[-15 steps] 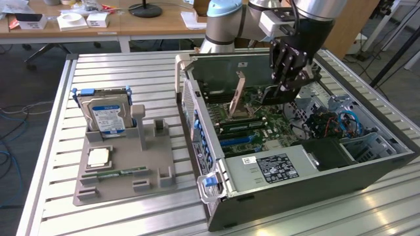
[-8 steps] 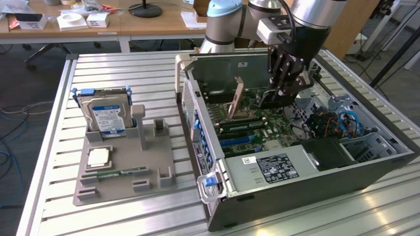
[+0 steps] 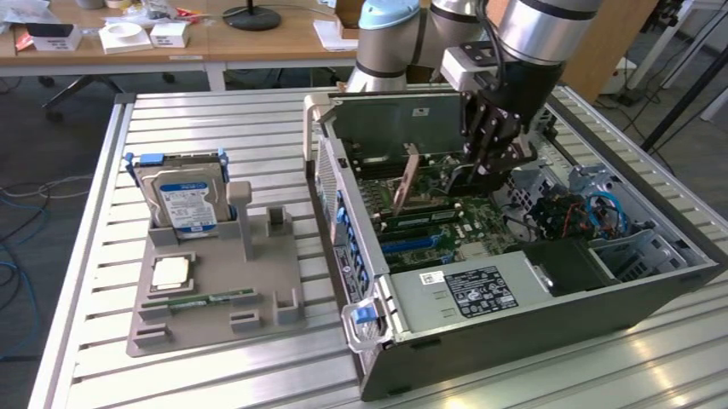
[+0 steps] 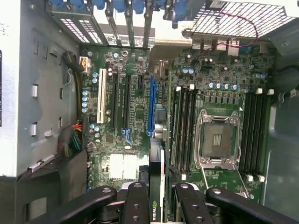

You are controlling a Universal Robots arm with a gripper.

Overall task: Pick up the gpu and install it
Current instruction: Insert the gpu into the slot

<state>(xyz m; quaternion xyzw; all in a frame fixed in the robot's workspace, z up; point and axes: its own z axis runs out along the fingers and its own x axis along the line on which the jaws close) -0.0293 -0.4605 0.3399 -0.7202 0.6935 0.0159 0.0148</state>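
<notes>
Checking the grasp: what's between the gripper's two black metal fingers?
Wrist view: the thin black gpu card, edge-on, is held between the fingers of the gripper, over the green motherboard.

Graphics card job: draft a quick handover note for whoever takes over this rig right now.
Pincer: shut on the graphics card, held edge-on.
Card: inside the open computer case, over the motherboard, next to the long blue slot.
Done: card picked up and brought in.
Left: seating it in a slot and letting go; whether it touches the slot yet, I cannot tell.
</notes>
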